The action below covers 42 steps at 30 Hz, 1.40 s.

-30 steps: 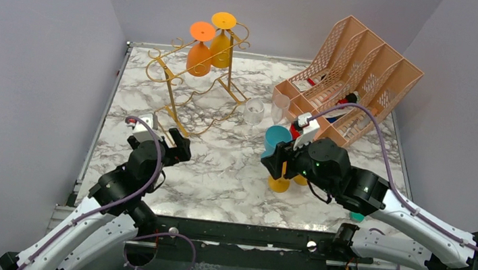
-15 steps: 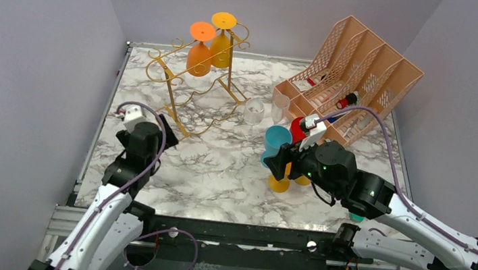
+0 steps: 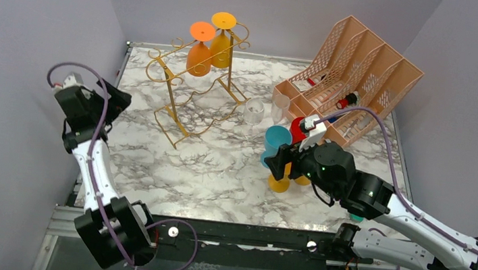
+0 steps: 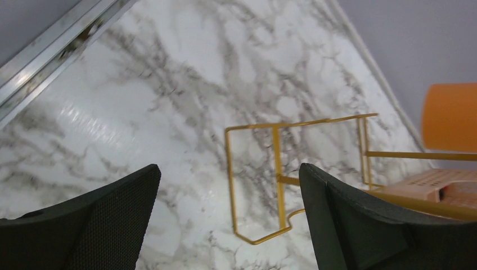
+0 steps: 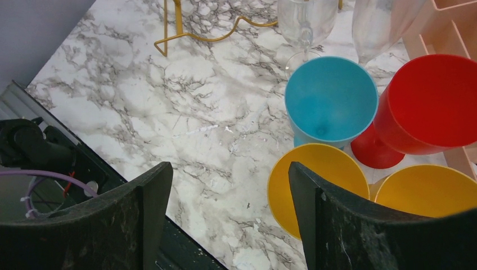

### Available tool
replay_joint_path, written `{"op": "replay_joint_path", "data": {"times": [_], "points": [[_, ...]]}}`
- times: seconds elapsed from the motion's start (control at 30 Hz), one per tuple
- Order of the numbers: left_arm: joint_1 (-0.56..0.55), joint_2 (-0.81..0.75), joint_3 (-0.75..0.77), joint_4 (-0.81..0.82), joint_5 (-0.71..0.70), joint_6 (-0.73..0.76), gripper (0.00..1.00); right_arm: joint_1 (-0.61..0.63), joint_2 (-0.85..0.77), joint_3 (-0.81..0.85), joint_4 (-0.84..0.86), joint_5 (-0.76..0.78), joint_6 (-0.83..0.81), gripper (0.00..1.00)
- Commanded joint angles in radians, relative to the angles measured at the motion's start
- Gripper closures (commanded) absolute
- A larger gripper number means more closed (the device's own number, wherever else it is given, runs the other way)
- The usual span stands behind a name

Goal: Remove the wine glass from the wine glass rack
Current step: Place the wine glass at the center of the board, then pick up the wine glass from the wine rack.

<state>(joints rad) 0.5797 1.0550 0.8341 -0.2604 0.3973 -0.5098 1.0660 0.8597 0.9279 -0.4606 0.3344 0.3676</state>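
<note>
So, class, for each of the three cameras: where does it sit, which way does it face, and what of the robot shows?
Top external: above and behind the bases, looking down on the marble table and wine glass rack; both arms show.
Left wrist: on the left arm, facing down at the rack's foot; the open left gripper frames the bottom.
Right wrist: on the right arm, facing down at a blue cup; the open right gripper shows.
Shared: all three show the rack.
</note>
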Motion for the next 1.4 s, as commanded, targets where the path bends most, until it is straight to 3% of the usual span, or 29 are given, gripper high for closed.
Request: {"op": "replay_joint_path", "data": {"times": [0.0,0.23,0.57,0.8,1.37], "points": [[0.012,0.141,0.242,0.136,0.257,0.012,0.01,0.004,-0.005,-0.043,0.045,-0.023,-0.016,0.21],[-0.026,0.431,0.547,0.305,0.530,-0.103,0.07,0.003,0.016,-0.052,0.056,-0.054,-0.011,0.21],[-0.231,0.751,1.025,0.145,0.554,-0.032,0.18,0.004,0.050,-0.044,0.042,-0.071,0.012,0.21],[-0.323,0.898,1.256,0.084,0.628,-0.021,0.26,0.004,0.026,-0.032,0.041,-0.107,0.037,0.21],[-0.430,0.944,1.310,-0.065,0.652,0.093,0.41,0.004,0.034,-0.013,0.003,-0.124,0.068,0.21]]}}
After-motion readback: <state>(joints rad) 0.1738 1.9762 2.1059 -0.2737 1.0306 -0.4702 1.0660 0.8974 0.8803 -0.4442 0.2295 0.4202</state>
